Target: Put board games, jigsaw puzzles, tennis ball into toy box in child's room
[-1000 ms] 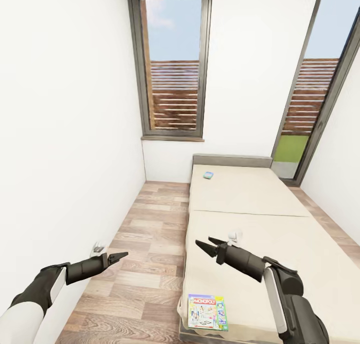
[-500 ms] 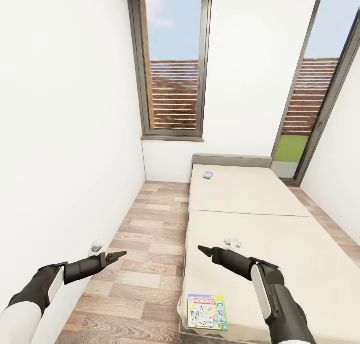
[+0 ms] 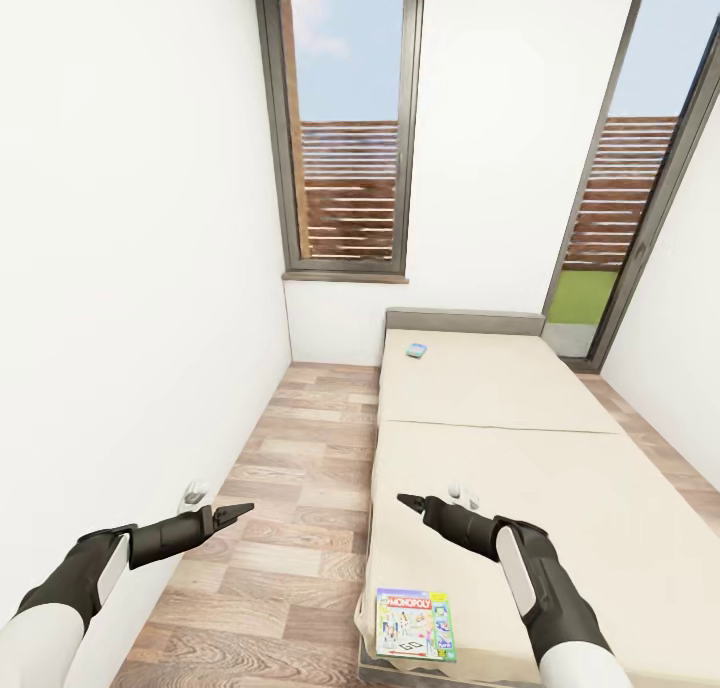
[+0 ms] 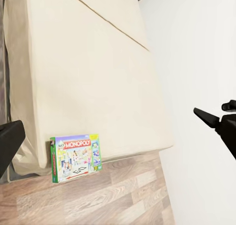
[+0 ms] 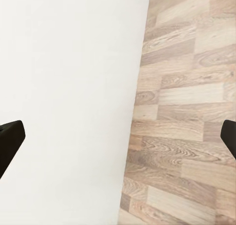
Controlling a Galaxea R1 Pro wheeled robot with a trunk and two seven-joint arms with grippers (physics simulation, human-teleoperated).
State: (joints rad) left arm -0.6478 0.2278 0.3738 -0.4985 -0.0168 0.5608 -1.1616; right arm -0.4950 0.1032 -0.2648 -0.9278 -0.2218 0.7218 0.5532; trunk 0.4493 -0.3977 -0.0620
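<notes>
Two board games lie on the bed (image 3: 520, 468). The green Monopoly box (image 3: 413, 623) rests flat at the mattress's near left corner and also shows in the left wrist view as the Monopoly box (image 4: 75, 156). A small blue box (image 3: 416, 349) lies far off by the grey headboard. My right gripper (image 3: 410, 502) hovers over the mattress's left side, above and beyond the Monopoly box; in its wrist view its fingers (image 5: 10, 139) stand wide apart with nothing between them. My left gripper (image 3: 236, 513) is open over the wood floor, left of the bed. The table, toy box, puzzles and ball are out of view.
A white wall (image 3: 130, 268) runs close along the left of a narrow strip of plank floor (image 3: 300, 488). Two tall dark-framed windows (image 3: 345, 138) stand behind the bed. A small white object (image 3: 464, 489) lies on the mattress by my right gripper, another (image 3: 193, 493) shows off the bed by the left arm.
My right arm has dropped and turned, its gripper sliding slightly down and left over the mattress; its two spread fingers now line up as one point. The left arm is still.
</notes>
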